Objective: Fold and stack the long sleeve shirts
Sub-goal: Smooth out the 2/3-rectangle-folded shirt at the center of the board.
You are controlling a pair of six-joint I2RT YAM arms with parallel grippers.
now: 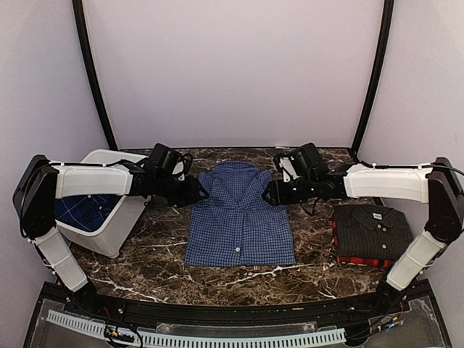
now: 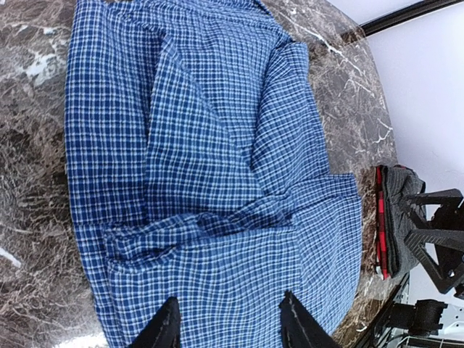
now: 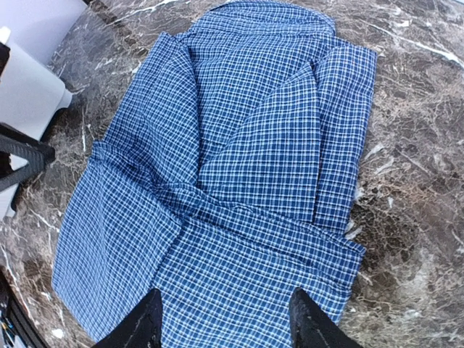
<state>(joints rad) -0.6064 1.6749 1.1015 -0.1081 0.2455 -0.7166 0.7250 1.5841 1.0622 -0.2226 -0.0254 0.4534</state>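
Shirt status: blue shirt (image 1: 239, 217) lies flat mid-bench (image 1: 159, 268), collar toward the far wall, sides folded in over the middle. One white button (image 1: 238, 249) shows near the hem.

Left arm (image 1: 94, 180) reaches in from the bin side and puts the left jaws at the shirt's left shoulder edge. Right arm (image 1: 384, 181) mirrors it, right jaws at the right shoulder edge.

Your wrist views show both sets of jaws part open, left fingers (image 2: 161, 330) and right fingers (image 3: 138, 326) apart, with only check cloth seen between them. Nothing is pinched. The tips don't touch the cloth.

Black shirt (image 1: 371, 226) sits folded on top of the red shirt (image 1: 360, 260) at the right end of the bench, well apart from the blue one. Its white neck label (image 1: 376, 215) is too small to read.

Bin (image 1: 109, 232) is at the left end, with dark blue checked cloth (image 1: 83, 210) inside. No readable brand anywhere.
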